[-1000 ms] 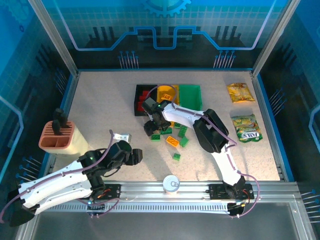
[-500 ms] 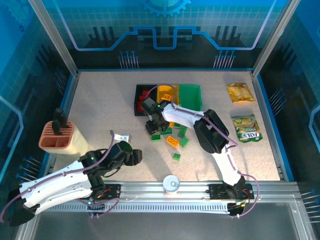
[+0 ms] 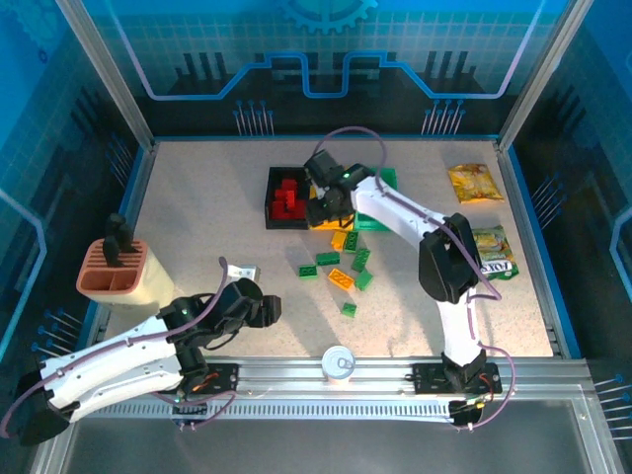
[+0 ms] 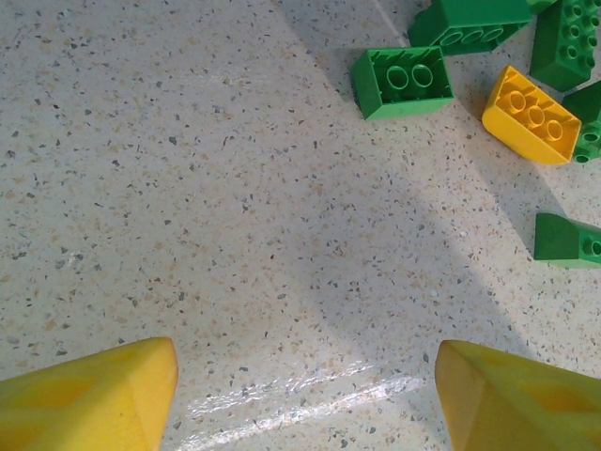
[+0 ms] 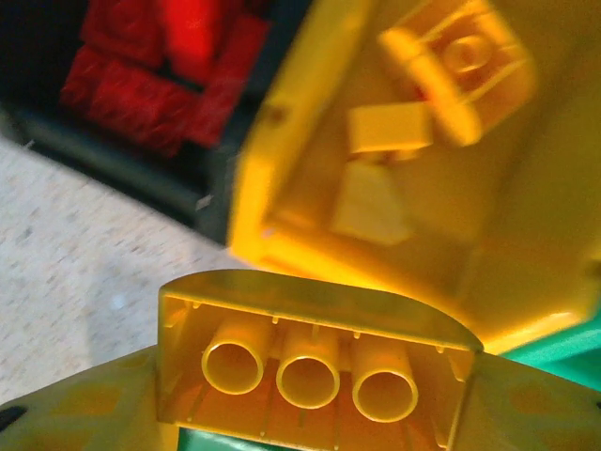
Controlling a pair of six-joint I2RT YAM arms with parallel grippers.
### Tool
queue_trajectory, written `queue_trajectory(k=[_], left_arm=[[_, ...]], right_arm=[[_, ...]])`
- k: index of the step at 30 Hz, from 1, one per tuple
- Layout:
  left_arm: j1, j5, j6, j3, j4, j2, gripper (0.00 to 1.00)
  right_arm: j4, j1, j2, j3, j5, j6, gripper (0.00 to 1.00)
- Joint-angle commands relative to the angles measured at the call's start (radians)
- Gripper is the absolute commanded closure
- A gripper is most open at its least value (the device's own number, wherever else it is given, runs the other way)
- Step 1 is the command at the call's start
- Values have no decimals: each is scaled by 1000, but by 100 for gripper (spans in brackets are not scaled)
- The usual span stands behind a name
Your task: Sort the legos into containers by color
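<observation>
My right gripper point(image 3: 321, 204) hovers over the yellow bin point(image 3: 326, 223), shut on a yellow brick point(image 5: 315, 362) whose hollow underside faces the right wrist camera. Below it the yellow bin point(image 5: 255, 197) holds a few yellow bricks point(image 5: 460, 56). To its left, the black bin point(image 3: 271, 200) holds red bricks point(image 5: 141, 85); the green bin point(image 3: 391, 184) stands to its right. Loose green bricks point(image 3: 327, 259) and an orange one point(image 3: 341, 277) lie mid-table. My left gripper point(image 3: 263, 307) is open low over bare table, fingers point(image 4: 84, 395) wide, with a green brick point(image 4: 404, 82) and an orange brick point(image 4: 531, 113) ahead.
A terracotta ridged holder point(image 3: 114, 272) stands at the left edge. Two snack packets point(image 3: 474, 183) point(image 3: 489, 253) lie at the right. A small white can point(image 3: 338, 362) sits by the near rail. A small metal piece point(image 3: 240, 270) lies near the left arm.
My right gripper closed on a yellow brick at the loose pile, then carried it back and up over the yellow bin. The left arm stayed still.
</observation>
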Motion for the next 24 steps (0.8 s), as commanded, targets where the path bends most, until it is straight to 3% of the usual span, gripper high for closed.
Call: queue_trajectory(k=[1, 5, 10, 17, 24], left_arm=[[-9, -7, 5, 10, 8, 3, 26], [-11, -9, 10, 23, 0, 3, 26], [-16, -11, 11, 27, -10, 0, 26], [-22, -9, 7, 25, -8, -3, 26], [-23, 3, 55, 64, 40, 66, 26]], right_arm=[[-35, -52, 45, 57, -39, -5, 41], [-69, -76, 119, 141, -36, 9, 39], [-92, -73, 145, 211, 11, 18, 13], [-49, -42, 40, 141, 86, 12, 11], [80, -13, -157, -87, 58, 12, 11]])
